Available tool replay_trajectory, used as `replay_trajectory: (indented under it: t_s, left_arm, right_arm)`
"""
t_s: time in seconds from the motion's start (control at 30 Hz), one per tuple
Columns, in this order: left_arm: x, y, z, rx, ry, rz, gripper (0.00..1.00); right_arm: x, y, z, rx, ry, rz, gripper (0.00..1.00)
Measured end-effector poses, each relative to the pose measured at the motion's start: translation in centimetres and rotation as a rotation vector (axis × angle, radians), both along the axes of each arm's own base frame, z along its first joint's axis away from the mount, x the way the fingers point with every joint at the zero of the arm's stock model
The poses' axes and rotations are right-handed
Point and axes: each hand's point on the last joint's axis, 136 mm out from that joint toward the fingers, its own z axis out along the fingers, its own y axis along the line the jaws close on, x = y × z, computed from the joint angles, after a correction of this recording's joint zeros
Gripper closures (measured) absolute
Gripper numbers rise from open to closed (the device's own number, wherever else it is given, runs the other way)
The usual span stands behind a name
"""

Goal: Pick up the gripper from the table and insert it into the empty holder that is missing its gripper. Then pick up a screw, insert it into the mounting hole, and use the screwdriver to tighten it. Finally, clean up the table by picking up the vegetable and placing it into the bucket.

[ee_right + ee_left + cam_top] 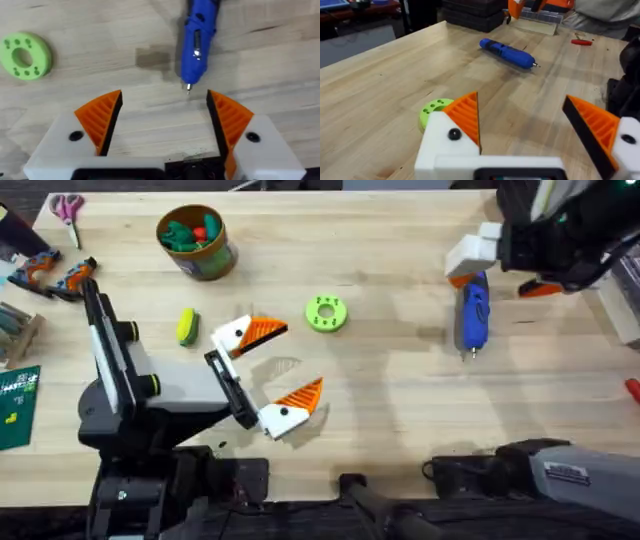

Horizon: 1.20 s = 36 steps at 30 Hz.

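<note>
Lying flat on the wooden table point(400, 410), the blue screwdriver point(472, 313) is sitting at the far right with its metal bit pointing toward the near edge; nothing is gripping it. Right gripper point(505, 268) is hanging over the screwdriver's far end, and in the right wrist view its orange ribbed fingers point(102, 117) are standing wide apart with nothing between them, the bit tip lying just beyond the gap. Left gripper point(272, 372) is sitting low over the table's middle, jaws spread wide and holding nothing; in the left wrist view one orange pad point(466, 116) is showing against its white mount, the other off to the side. Green ring with holes point(326, 313) is lying flat just beyond the left gripper, well apart from the screwdriver. Yellow-green vegetable point(187, 326) is lying on the wood left of the left gripper, near it but not touching. Bucket point(218, 255) with orange rim is standing upright at the far left, green and red toy produce inside. Pink-handled scissors point(68, 210) are lying at the far left corner. Cannot tell where the loose orange gripper piece or the bare holder is
</note>
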Motion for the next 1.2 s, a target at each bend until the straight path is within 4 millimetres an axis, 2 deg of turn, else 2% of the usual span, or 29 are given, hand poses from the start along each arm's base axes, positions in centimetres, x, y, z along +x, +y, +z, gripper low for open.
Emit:
replay_trajectory:
  t_s: [0.13, 0.2, 0.33, 0.37, 0.63, 0.8, 0.93, 1.2]
  left_arm:
    - [0.0, 0.0, 0.0, 0.000, 0.000, 0.000, 0.018]
    - [0.0, 0.0, 0.0, 0.000, 0.001, 0.000, 0.271]
    - [0.0, 0.0, 0.0, 0.000, 0.000, 0.000, 0.891]
    - [0.0, 0.0, 0.0, 0.002, -0.003, 0.000, 0.974]
    - [0.0, 0.0, 0.0, 0.002, -0.003, 0.000, 0.996]
    - [0.0, 0.0, 0.0, 0.002, -0.003, 0.000, 0.996]
    - [0.0, 0.0, 0.0, 0.002, -0.003, 0.000, 0.996]
    - [0.0, 0.0, 0.0, 0.002, -0.003, 0.000, 0.996]
  right_arm:
    - [0.2, -2.1, -0.1, -0.006, -0.001, -0.054, 0.008]
    - [0.5, -3.2, 0.0, -0.008, -0.013, -0.080, 0.008]
    - [0.9, -5.0, 0.0, -0.008, -0.026, -0.110, 0.008]
    - [0.9, -5.3, -0.1, -0.008, -0.021, -0.110, 0.008]
    - [1.7, -5.8, -2.5, -0.015, 0.065, 0.000, 0.008]
    - [3.3, -5.9, -4.4, -0.018, 0.094, 0.041, 0.008]
    - [5.2, -6.5, -6.3, -0.020, 0.094, 0.044, 0.008]
    - [6.6, -7.6, -10.4, 0.021, 0.163, 0.011, 0.008]
